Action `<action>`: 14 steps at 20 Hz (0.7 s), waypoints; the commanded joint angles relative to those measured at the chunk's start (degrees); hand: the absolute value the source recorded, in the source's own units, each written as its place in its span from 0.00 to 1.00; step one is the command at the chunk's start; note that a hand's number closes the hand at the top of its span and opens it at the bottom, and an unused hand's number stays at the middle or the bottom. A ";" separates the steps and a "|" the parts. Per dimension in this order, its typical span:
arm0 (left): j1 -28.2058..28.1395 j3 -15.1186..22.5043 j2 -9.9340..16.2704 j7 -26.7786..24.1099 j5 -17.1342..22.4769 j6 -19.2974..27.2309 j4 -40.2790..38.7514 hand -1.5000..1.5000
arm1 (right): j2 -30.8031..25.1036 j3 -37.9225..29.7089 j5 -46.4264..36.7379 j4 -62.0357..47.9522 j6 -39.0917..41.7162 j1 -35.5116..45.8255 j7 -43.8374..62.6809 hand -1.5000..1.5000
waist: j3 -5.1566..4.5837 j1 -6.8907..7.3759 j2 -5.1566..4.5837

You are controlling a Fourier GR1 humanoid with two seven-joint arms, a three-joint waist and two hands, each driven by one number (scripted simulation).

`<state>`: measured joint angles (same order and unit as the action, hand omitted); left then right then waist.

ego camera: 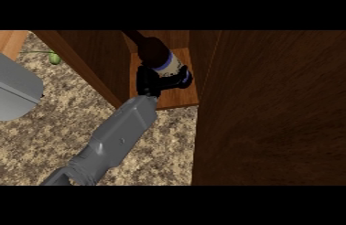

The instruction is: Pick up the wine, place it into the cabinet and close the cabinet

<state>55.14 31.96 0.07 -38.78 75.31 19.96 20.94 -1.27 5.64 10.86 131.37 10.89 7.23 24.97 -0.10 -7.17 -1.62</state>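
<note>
The one black hand (157,82) in view, at the end of a grey forearm (115,137) that rises from the lower left, has its fingers curled round the lower body of the dark wine bottle with the pale, blue-edged label (161,57); whether this is the left or the right arm cannot be told for certain, though it comes in from the left side, so I take it for the left, and the other hand does not show at all. The bottle sits inside the dark brown wooden cabinet (101,59), its base at or just above the lighter wooden shelf (181,93), near that shelf's front edge, its neck leaning away toward the back; contact with the shelf cannot be made out. To the right, the cabinet's broad dark door (270,109) stands open and fills that side. Below lies the speckled beige stone surface (40,151), with a grey rounded object (17,89) at its left edge and a small green thing (54,58) near its far left corner. As I judge it, the pick-up is done and the placing is nearly done; what remains is to let the bottle stand, free the hand, draw the arm out, and swing the door shut
</note>
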 commanded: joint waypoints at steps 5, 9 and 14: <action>-1.46 1.94 -0.07 -4.19 6.30 1.06 1.50 0.00 | 0.18 0.14 0.50 0.34 -0.26 0.07 0.54 0.00 | -0.02 -0.25 -0.14; 1.61 1.95 -0.07 -5.18 9.25 3.78 1.59 0.00 | -0.13 0.32 0.59 1.25 -0.05 0.04 0.90 0.00 | -0.02 -0.47 -0.08; 2.21 3.68 -0.07 -5.16 11.33 3.86 0.04 0.00 | -0.11 -0.96 0.78 -1.53 0.59 0.39 -1.49 0.00 | 0.03 -1.14 -0.60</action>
<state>56.27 34.75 0.01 -43.73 85.15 23.41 22.24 -1.62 5.20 11.58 130.88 11.38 7.78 24.66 -0.10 -8.08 -1.99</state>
